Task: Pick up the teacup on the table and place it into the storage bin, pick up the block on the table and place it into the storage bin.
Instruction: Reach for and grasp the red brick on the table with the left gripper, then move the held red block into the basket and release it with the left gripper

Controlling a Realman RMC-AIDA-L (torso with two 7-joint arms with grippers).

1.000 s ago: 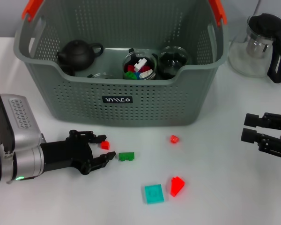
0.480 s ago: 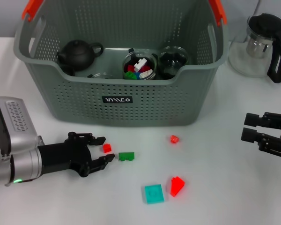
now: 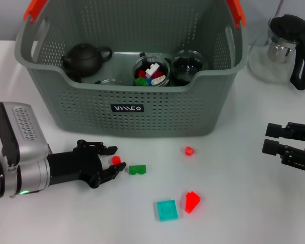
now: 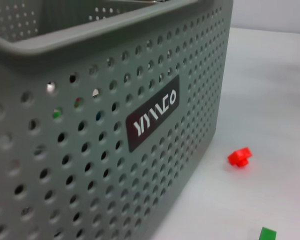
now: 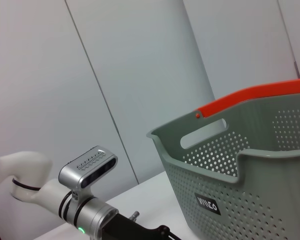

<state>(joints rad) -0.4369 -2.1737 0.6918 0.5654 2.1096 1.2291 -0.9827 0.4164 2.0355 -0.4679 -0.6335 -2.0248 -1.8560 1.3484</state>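
Observation:
The grey perforated storage bin (image 3: 127, 84) stands at the back centre, also seen in the left wrist view (image 4: 90, 125) and the right wrist view (image 5: 250, 165). Inside it are a glass teacup (image 3: 151, 72) filled with coloured blocks and a dark glass teacup (image 3: 188, 66). A small red block (image 3: 116, 159) lies on the table between the fingers of my left gripper (image 3: 118, 158), which is open and low at the front left. My right gripper (image 3: 275, 140) hovers open at the right edge, holding nothing.
On the table lie a green block (image 3: 137, 169), a small red block (image 3: 189, 150), a red wedge (image 3: 192, 201) and a teal square (image 3: 167, 210). A black teapot (image 3: 84, 57) sits in the bin. A glass teapot (image 3: 287, 48) stands at the back right.
My left gripper drew back a little, then edged forward again around the small red block, which shifted slightly. The right arm has not moved.

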